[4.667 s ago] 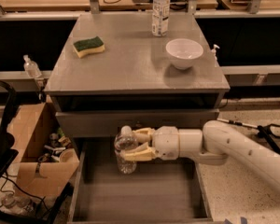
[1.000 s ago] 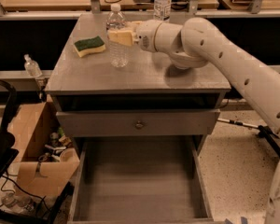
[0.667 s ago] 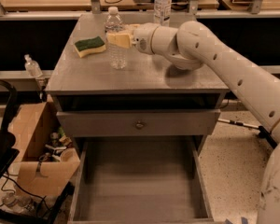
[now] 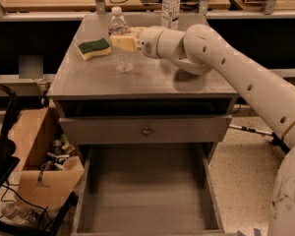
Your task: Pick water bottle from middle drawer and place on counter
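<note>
The water bottle (image 4: pixel 121 39), small, clear and white-capped, stands upright on the counter (image 4: pixel 152 80) near its back left, just right of the sponge. My gripper (image 4: pixel 124 43) reaches in from the right, and its tan fingers (image 4: pixel 119 42) are closed around the bottle's middle. The middle drawer (image 4: pixel 147 195) is pulled open below; its grey floor is bare.
A yellow-green sponge (image 4: pixel 94 48) lies at the counter's back left. A taller labelled bottle (image 4: pixel 170 6) stands at the back edge. My arm (image 4: pixel 236 77) crosses the counter's right side. A closed drawer front with a knob (image 4: pixel 146 130) sits above the open drawer. A cardboard box (image 4: pixel 37 156) stands on the floor at left.
The gripper has carried the bottle from the open drawer up onto the counter. Over the last second the bottle and gripper have barely moved.
</note>
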You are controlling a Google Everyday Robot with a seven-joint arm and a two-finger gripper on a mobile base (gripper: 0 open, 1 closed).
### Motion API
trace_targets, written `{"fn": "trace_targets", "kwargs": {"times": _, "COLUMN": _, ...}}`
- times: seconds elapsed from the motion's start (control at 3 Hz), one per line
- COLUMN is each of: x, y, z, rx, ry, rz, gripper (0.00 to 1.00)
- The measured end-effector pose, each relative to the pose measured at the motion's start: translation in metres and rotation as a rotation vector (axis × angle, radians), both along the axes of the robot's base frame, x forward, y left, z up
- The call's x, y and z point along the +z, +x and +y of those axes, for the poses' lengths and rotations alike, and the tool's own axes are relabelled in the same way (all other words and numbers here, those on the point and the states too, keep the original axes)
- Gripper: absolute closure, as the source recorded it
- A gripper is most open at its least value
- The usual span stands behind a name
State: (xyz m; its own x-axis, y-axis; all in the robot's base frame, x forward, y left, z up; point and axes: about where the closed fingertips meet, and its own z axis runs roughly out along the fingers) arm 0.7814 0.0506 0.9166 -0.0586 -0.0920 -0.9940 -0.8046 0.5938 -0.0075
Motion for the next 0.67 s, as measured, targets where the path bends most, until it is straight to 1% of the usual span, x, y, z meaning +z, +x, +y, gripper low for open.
{"fn": "trace_targets", "kwargs": {"times": 0.67, "x": 0.0012, "y": 0.0000, "z": 0.0000, "rx": 0.000, "ry": 0.000, "rz": 0.000, "gripper": 0.53}}
